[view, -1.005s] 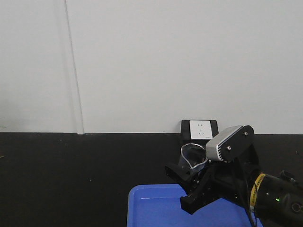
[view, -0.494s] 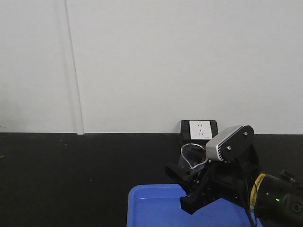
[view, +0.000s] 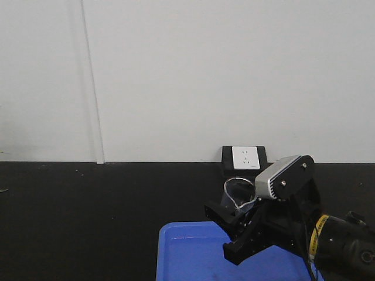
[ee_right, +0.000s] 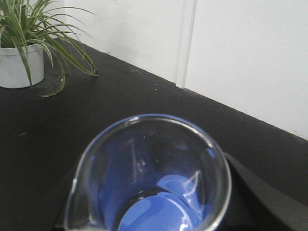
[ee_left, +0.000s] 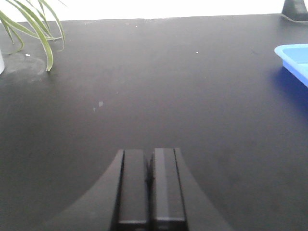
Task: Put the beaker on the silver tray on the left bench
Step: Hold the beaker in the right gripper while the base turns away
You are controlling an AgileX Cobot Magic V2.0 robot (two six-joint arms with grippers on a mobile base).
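- The beaker point(view: 239, 193), clear glass and upright, sits clamped in the right gripper point(view: 229, 223) fingers, above the far edge of the blue tray point(view: 187, 253).
- The tray rests on the black surface point(view: 88, 216), near a wall socket point(view: 245, 158).
- The left gripper point(ee_left: 150, 187) has its fingers pressed together with nothing between them, low over the same surface.
- A potted plant point(ee_right: 24, 53) stands at the far corner.

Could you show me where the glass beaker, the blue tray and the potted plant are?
beaker point(view: 237, 194): front view, on its glass wall below the rim.
blue tray point(view: 187, 256): front view, on its bare floor.
potted plant point(ee_right: 21, 67): right wrist view, on its white pot.
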